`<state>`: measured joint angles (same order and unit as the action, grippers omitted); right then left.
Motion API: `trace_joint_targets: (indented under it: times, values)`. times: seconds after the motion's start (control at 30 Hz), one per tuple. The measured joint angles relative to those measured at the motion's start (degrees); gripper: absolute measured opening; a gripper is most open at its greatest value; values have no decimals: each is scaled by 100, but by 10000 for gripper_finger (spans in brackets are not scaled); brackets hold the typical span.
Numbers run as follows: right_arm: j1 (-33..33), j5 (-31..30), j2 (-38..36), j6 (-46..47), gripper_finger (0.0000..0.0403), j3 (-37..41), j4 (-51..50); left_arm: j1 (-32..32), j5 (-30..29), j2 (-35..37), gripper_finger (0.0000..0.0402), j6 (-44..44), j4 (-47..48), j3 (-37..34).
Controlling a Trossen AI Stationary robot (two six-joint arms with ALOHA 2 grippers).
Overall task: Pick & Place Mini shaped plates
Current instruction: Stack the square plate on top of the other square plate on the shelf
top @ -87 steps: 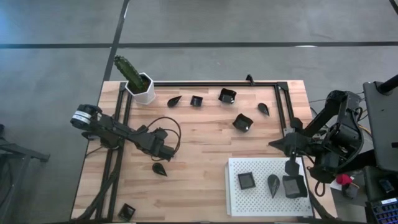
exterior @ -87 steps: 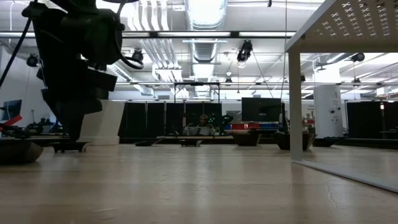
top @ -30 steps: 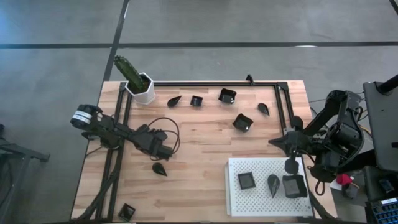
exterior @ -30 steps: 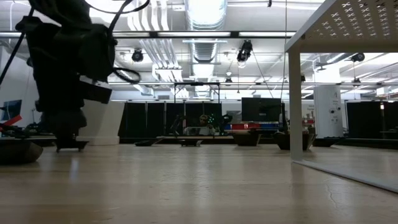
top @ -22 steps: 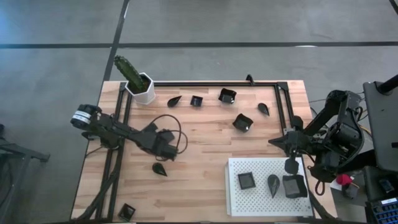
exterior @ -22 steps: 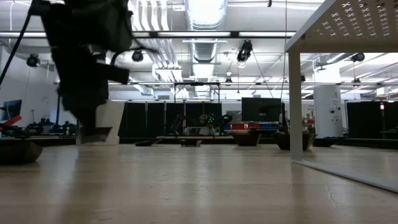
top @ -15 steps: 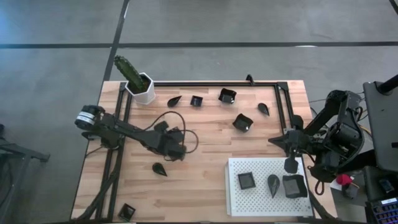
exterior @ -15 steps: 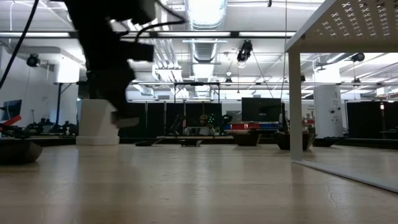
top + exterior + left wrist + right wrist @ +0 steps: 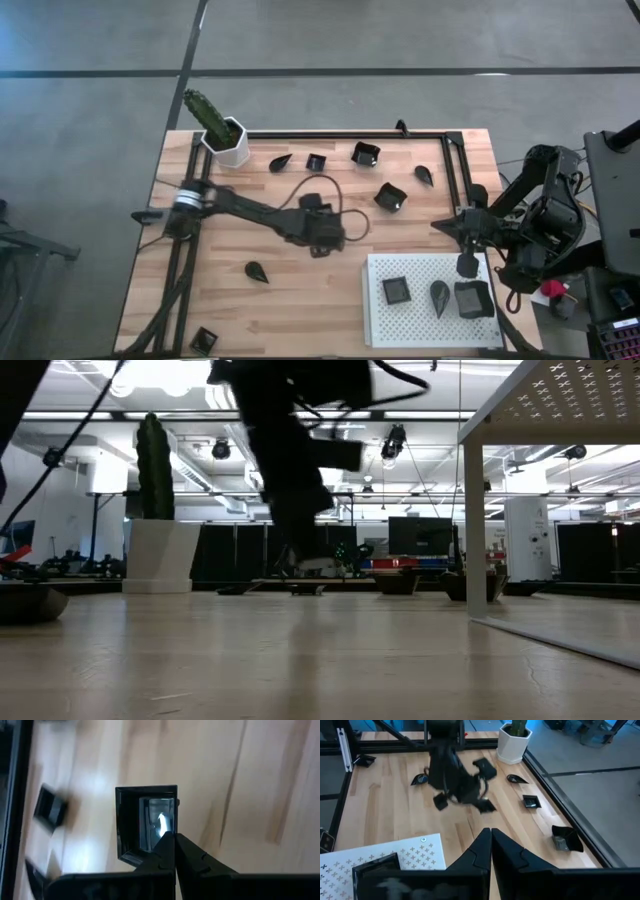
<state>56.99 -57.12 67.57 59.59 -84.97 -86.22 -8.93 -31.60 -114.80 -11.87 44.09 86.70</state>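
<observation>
Several mini shaped plates, small and near-black, lie on the wooden table: teardrops (image 9: 280,162) (image 9: 424,174) (image 9: 257,271) and squares (image 9: 316,162) (image 9: 365,153) (image 9: 391,197) (image 9: 204,340). Three more rest flat on the white perforated tray (image 9: 430,320) at the near right. My left gripper (image 9: 325,242) hangs over the table's middle, shut on a square plate (image 9: 145,822). My right gripper (image 9: 466,264) waits shut with nothing in it, above the tray's far right corner. My left gripper pinches one side wall of the square plate (image 9: 172,815), with one finger inside the dish and one outside. The fingers come from above, pointing down. The plate (image 9: 315,565) hangs below them, clear of the table.
A white pot with a green cactus (image 9: 225,135) stands at the far left corner. A black frame rail (image 9: 340,134) runs along the far edge and down the right side (image 9: 455,175). Bare wood lies between my left gripper and the tray.
My left gripper has risen from the table's left part and swung toward the right edge, to the table's middle. The square plate has gone with it, lifted clear of the wood. The teardrop near its old place has stayed put.
</observation>
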Motion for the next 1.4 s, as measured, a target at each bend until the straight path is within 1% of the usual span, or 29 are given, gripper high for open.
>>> trace_joint_targets:
  times: [0.17,0.3,0.5,0.67,1.0,1.4]
  values:
    - [0,0,0,0,8,0,1,22,57,-687,0,470,-12,726]
    - [0,4,0,-2,8,0,1,23,59,-981,0,614,-9,1041]
    - [0,7,0,-9,8,0,-2,45,112,-1074,0,588,-56,1046]
    - [0,7,0,-24,8,0,-2,46,432,-1082,0,494,-167,930]
    - [0,7,0,-24,8,0,-4,46,455,-1080,3,486,-164,863]
    - [0,7,0,-22,8,0,-4,42,475,-1073,50,436,-154,904]
